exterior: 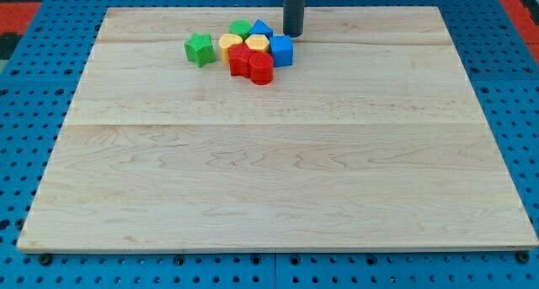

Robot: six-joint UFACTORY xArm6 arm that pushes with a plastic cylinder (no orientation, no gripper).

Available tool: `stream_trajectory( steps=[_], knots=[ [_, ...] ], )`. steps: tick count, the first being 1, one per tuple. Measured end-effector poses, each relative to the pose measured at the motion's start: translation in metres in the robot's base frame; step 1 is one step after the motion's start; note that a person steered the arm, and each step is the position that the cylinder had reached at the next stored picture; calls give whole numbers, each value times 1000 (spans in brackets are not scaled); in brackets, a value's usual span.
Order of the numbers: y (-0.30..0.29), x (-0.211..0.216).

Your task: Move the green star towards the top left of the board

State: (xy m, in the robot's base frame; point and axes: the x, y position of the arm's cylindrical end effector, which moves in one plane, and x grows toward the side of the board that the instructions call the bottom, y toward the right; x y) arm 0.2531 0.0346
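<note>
The green star (200, 49) lies near the view's top, left of centre, on the wooden board (278, 179). It sits just left of a cluster of blocks, a small gap from it. My tip (292, 34) is at the view's top, right of the cluster, just above the blue cube (282, 50). The tip is well to the right of the green star, with the cluster between them.
The cluster holds a green block (241, 28), two blue blocks (262, 28), two yellow blocks (230, 43) (257, 43), a red block (240, 60) and a red cylinder (262, 68). Blue pegboard (34, 112) surrounds the board.
</note>
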Motion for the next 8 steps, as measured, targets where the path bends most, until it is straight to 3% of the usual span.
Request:
stream_trajectory(
  steps=[1,2,5,6,8],
  knots=[
    [39,-1],
    [26,39],
    [-91,44],
    [-108,23],
    [-129,22]
  ],
)
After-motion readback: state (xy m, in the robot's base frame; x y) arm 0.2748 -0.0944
